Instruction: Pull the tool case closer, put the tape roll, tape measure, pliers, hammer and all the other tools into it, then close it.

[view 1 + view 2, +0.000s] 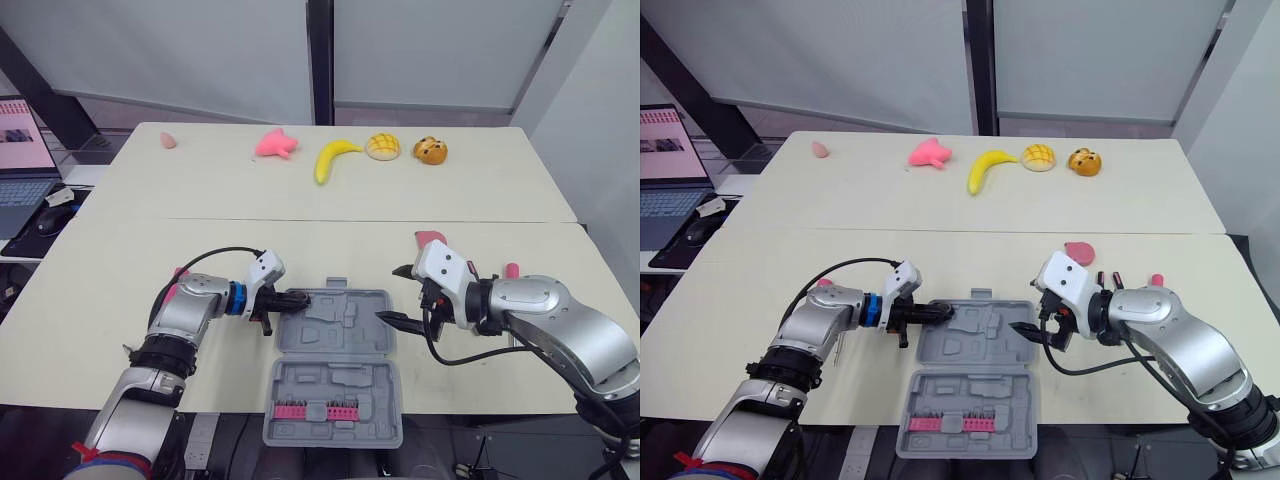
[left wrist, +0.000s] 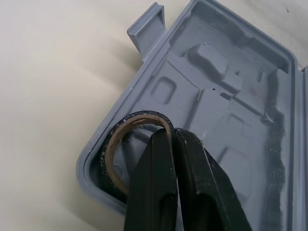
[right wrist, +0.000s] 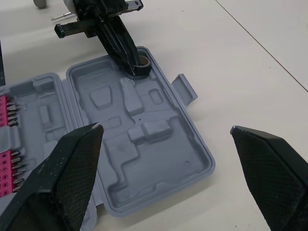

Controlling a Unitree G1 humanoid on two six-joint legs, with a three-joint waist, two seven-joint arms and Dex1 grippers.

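- Pinching one wall of the tape roll [image 2: 108, 153], the left end effector [image 1: 295, 299] is clenched on it — one finger inside the ring, one outside.
- The roll sits in the far-left corner pocket of the open tool case [image 1: 335, 365], which lies at the counter's [image 1: 300, 200] near edge.
- The roll is likely light and stiff, with a cardboard core and a slick outer band — a grip through the wall suits it.
- The right end effector [image 1: 392, 294] hovers released over the case's right rim.
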